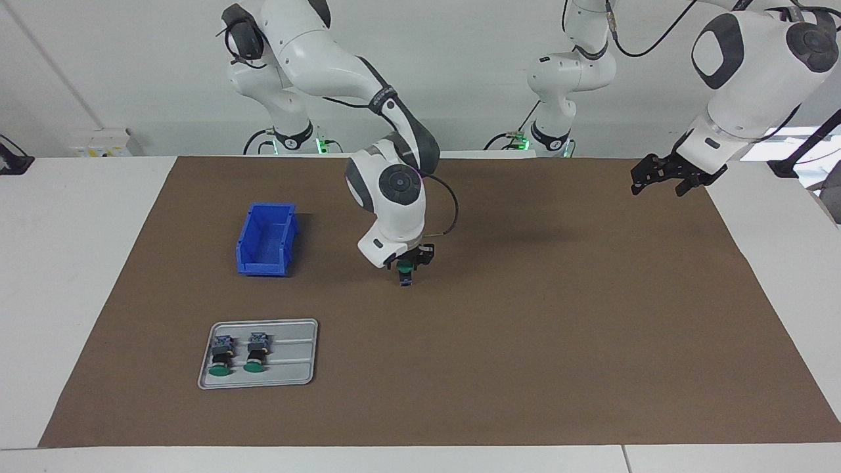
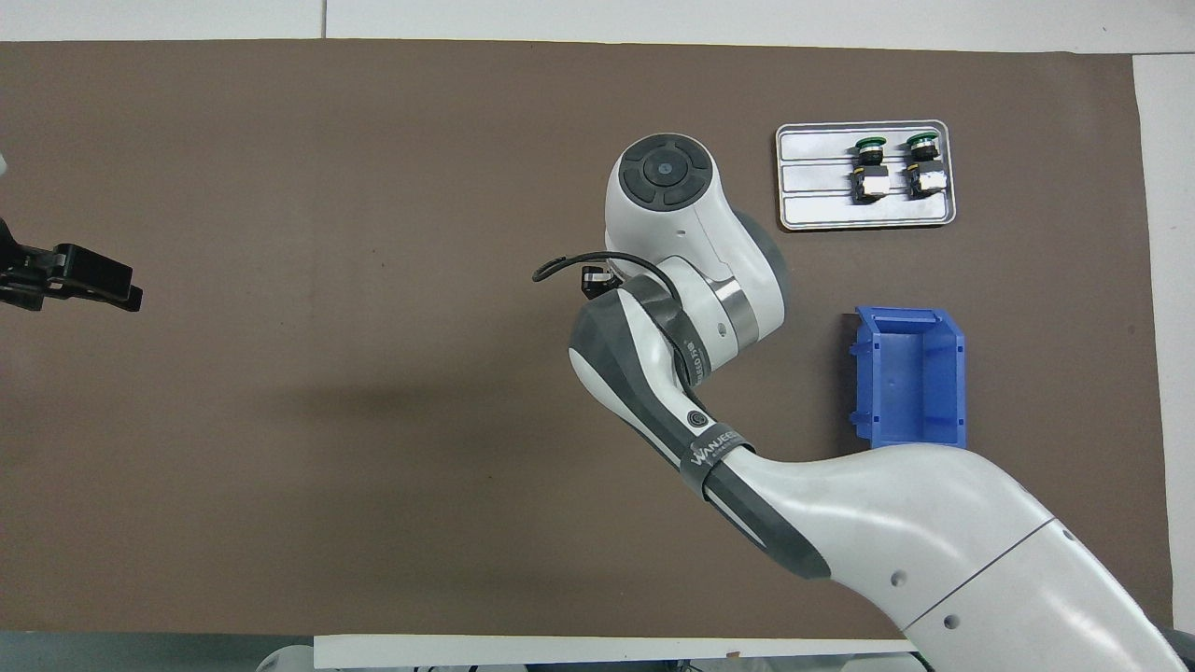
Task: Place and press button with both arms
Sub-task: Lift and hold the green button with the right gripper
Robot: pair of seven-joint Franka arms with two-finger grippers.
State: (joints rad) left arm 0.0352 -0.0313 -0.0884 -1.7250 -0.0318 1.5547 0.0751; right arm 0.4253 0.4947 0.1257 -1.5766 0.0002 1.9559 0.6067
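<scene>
right gripper [image 1: 409, 261]: hidden in the overhead view under its own arm's wrist
button [image 1: 405, 270]: below that gripper; whether it touched the table could not be told
left gripper [image 2: 98, 280]: its arm was cut off by the overhead view's edge

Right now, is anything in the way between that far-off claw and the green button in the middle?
Nothing visible. The left gripper, open, hangs over the brown mat's edge at the left arm's end. Only bare mat lies between it and the button, which stands upright at the mat's middle under the right gripper.
</scene>
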